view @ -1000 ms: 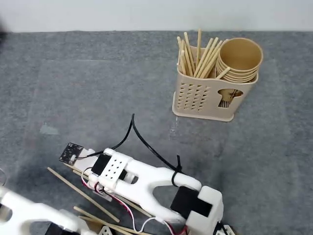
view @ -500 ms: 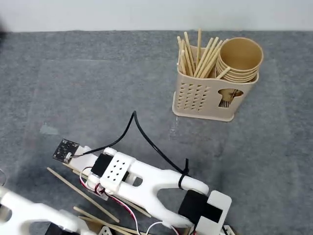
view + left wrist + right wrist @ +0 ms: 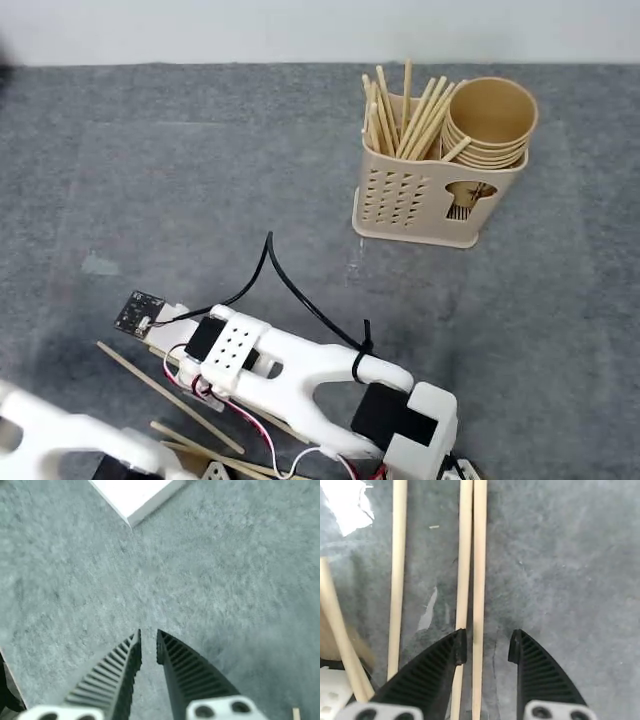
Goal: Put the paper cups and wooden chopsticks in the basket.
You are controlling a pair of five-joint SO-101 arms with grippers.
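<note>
Step in hand: grasping a loose chopstick with the right gripper (image 3: 487, 641). Its jaws stand apart, low over the mat (image 3: 570, 555). One chopstick (image 3: 480, 555) runs lengthwise between the jaws, close to one tip. Its neighbour (image 3: 465, 555) touches it and passes under that same tip. I would shift sideways until both sit inside the jaws, close slowly, then lift level. A third stick (image 3: 398, 555) lies just outside the jaws. The basket (image 3: 415, 200), already holding cups (image 3: 490, 115), stands well apart from this hand. The left gripper (image 3: 148, 642) is drawn nearly together, holding nothing
</note>
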